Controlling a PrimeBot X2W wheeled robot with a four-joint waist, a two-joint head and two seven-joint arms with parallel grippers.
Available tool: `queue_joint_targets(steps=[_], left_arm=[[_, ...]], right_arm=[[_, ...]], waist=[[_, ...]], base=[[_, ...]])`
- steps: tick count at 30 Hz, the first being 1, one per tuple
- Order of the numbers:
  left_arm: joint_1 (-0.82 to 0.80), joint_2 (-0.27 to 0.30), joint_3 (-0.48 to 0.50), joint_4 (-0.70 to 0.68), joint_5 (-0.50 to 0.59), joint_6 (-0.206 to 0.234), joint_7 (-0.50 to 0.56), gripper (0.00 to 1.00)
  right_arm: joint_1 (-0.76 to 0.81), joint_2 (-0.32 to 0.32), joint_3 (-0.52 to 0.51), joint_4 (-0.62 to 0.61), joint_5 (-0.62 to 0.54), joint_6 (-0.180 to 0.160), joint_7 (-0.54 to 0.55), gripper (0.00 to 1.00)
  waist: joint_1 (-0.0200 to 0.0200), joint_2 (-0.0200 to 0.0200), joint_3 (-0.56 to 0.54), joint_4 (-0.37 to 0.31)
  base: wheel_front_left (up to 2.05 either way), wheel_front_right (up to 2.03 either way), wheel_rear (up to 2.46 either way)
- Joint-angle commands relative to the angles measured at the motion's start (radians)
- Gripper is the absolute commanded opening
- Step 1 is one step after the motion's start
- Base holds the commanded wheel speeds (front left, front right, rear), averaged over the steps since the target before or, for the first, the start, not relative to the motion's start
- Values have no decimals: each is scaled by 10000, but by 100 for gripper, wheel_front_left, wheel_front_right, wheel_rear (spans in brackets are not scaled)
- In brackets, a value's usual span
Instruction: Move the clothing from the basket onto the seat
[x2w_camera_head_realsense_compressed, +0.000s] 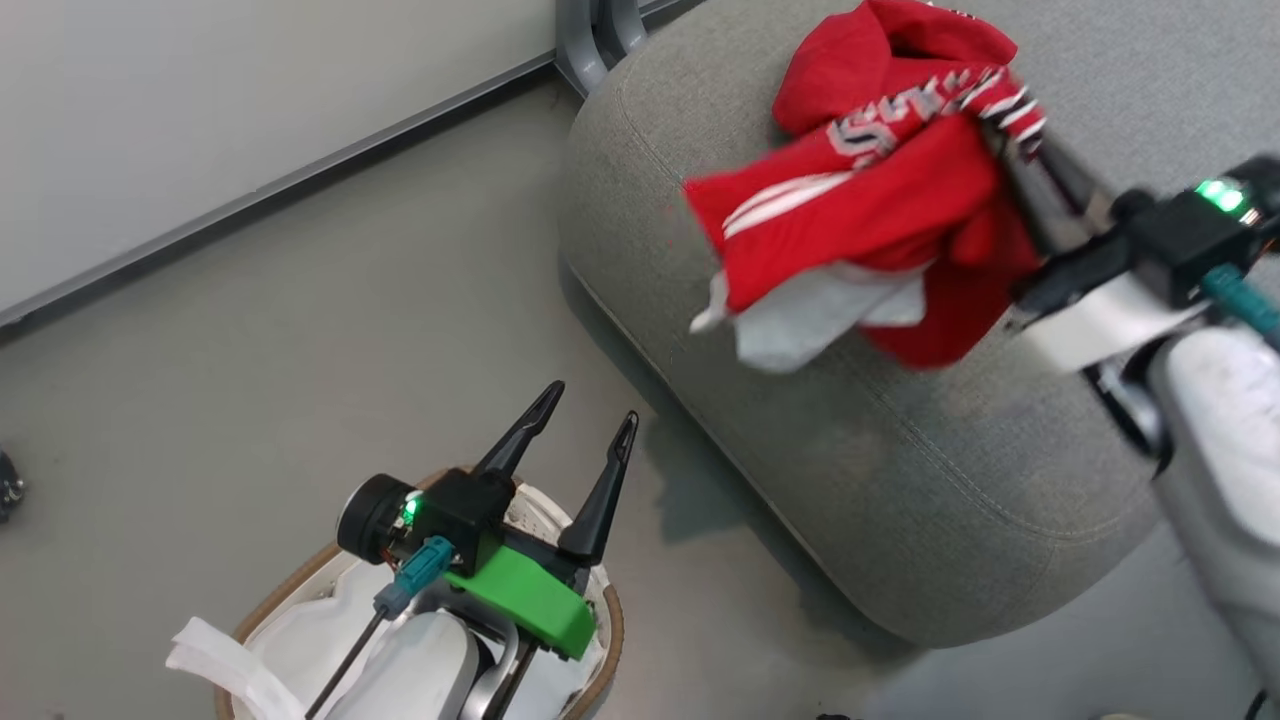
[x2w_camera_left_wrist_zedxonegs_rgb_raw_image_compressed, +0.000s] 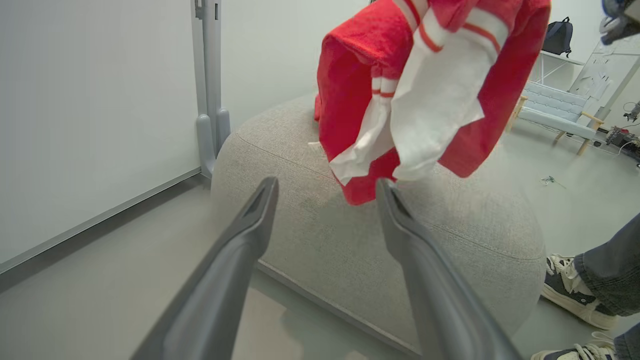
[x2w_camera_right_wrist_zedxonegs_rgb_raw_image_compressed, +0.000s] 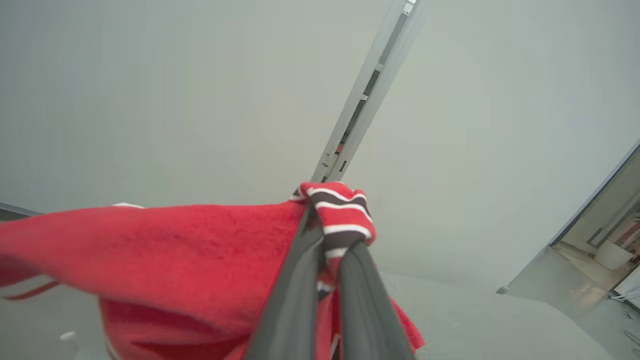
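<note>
The right tool's (x2w_camera_right_wrist_zedxonegs_rgb_raw_image_compressed: 327, 240) fingertips are buried in the red clothing (x2w_camera_head_realsense_compressed: 880, 200), so only the dark shafts show. They are pressed tight together on a bunched band with black, white and red stripes. The clothing hangs from that grip over the rounded end of the grey seat (x2w_camera_head_realsense_compressed: 900, 450). I cannot tell whether its lowest folds touch the cushion. It is soft, slightly fuzzy fabric with white stripe trim, grey-white block lettering too crumpled to read, and a pale inner layer drooping below. How many garments make up the bundle cannot be told. The seat is coarse woven cloth with a stitched seam along its curved edge. Its far side is cut off by the frame, and bare cushion lies open below the bundle. The left tool (x2w_camera_head_realsense_compressed: 592, 402) is spread wide and holds nothing, its two long tapering fingers pointing toward the seat from above the basket (x2w_camera_head_realsense_compressed: 612, 620). The arm hides most of the basket, leaving a brown woven rim and a crumpled white liner (x2w_camera_head_realsense_compressed: 290, 640) visible. Smooth grey floor (x2w_camera_head_realsense_compressed: 300, 350) lies open between the basket and the seat. In the left wrist view, a person's sneakers (x2w_camera_left_wrist_zedxonegs_rgb_raw_image_compressed: 570, 290) stand just beside the seat's far end.
</note>
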Motion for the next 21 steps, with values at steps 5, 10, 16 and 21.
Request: queue_joint_targets(steps=[5,10,16,21], left_arm=[[-205,488,120,-130,182,-27,3,100],[-229,844,375,-360,311,-27,3,100],[-476,1079,221,-560,449,-28,4,100],[-945,1302,-14,-697,432,-28,4,100]], right_arm=[[-2303,-1024,-364,616,-98,-14,-20,0],[-4321,-1399,-441,1643,-341,-14,51,0],[-5355,-1320,-1326,2849,-1369,-14,446,0],[-5384,-1112,-2836,3845,-2066,-14,506,0]], waist=[[0,-1,818,8],[0,-1,1454,33],[0,-1,2348,495],[0,-1,3115,1012]], base=[[0,0,0],[0,0,0],[0,0,0],[0,0,0]])
